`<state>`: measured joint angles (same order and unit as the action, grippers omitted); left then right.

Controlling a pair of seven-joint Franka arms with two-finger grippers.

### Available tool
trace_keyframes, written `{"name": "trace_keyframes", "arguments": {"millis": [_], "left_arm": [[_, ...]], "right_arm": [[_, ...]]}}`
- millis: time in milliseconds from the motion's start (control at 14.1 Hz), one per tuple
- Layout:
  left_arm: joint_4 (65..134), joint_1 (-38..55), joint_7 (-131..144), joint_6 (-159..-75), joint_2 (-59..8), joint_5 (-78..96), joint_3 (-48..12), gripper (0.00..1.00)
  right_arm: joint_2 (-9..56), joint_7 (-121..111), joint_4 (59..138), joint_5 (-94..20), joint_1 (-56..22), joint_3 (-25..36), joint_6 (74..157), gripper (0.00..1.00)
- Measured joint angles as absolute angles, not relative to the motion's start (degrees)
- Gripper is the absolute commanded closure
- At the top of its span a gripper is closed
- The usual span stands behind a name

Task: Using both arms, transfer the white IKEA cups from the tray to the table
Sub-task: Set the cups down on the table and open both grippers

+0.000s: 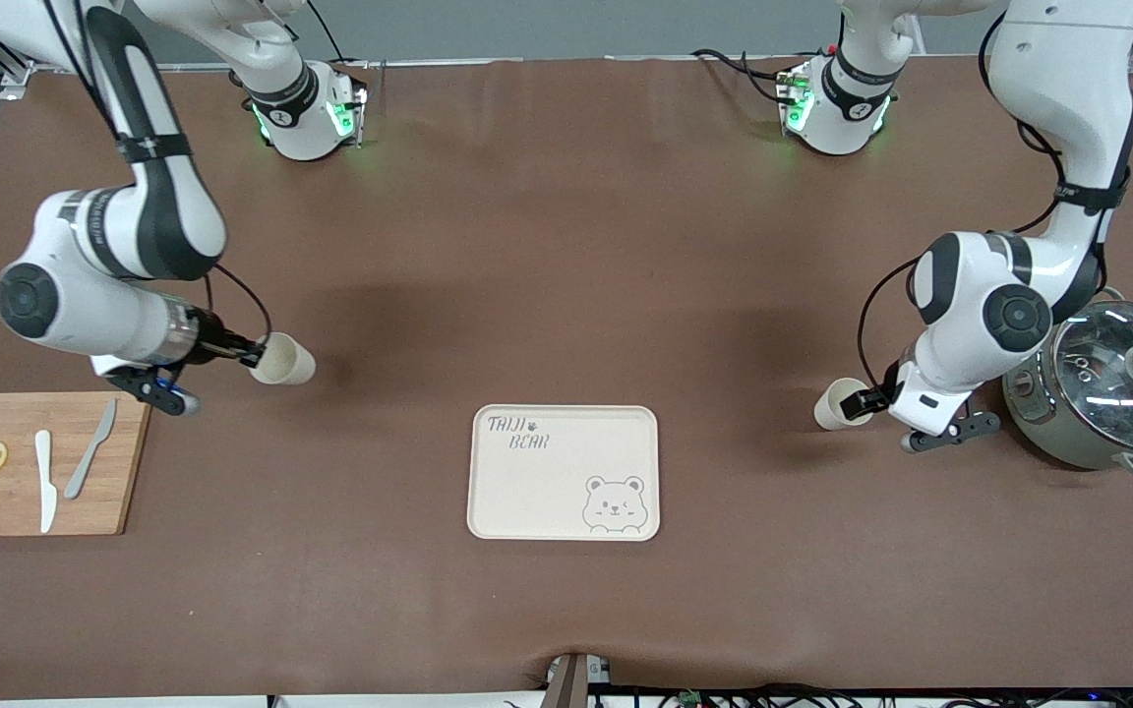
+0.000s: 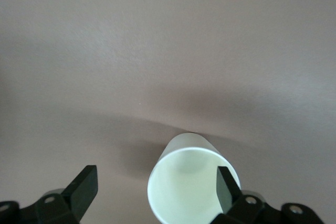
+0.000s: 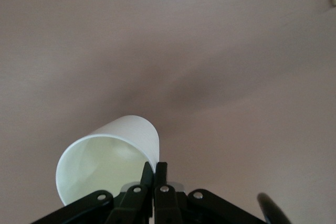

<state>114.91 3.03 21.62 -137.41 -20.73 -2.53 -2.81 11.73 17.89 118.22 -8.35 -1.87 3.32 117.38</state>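
Note:
One white cup (image 1: 283, 360) is roughly upright, held by its rim in my right gripper (image 1: 250, 352) over the bare table at the right arm's end. In the right wrist view the fingertips (image 3: 148, 171) pinch the cup's wall (image 3: 131, 129); my right gripper (image 3: 156, 167) is shut. The other white cup (image 1: 838, 404) is upright with its mouth toward my left gripper (image 1: 866, 401) at the left arm's end. In the left wrist view my left gripper (image 2: 156, 177) is open: one finger (image 2: 224, 184) is inside the cup (image 2: 184, 187), the other finger stands well clear outside it.
A cream bear-print tray (image 1: 564, 472) lies mid-table, nearer the front camera than both cups. A wooden board (image 1: 35, 462) with knives and lemon slices lies at the right arm's end. A glass-lidded pot (image 1: 1107, 393) stands beside the left arm's wrist.

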Motion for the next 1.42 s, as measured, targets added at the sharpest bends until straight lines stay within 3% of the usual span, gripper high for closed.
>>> {"name": "trace_keyframes", "arguments": {"millis": [427,1209,1280,1351,1422], "left_arm": [[111.73,2.94,18.19,-130.81,-15.65,-2.52,-2.81,0.0],[110.76,2.62,4.8,-116.1,-0.61,-2.52,-2.65,0.0],[110.76,2.55,4.35,-115.17,0.49,-2.52,-2.62,0.0],[110.76,2.52,4.25,-114.11,1.59,-2.52,-2.61,0.0],[110.76,2.52,4.25,-113.0,2.61,-2.52,-2.62,0.0]], "right_arm": [[11.39,2.79,127.83,-6.77,6.87,3.35,130.08,1.0],[11.43,2.76,132.03,-6.71,6.11,2.01,132.29,1.0],[11.6,2.77,132.2,-6.71,6.12,2.02,132.96,0.97],[11.94,2.78,132.47,-6.71,6.12,2.03,134.16,0.83],[12.27,2.78,132.61,-6.69,6.14,2.09,134.9,0.51]]}}
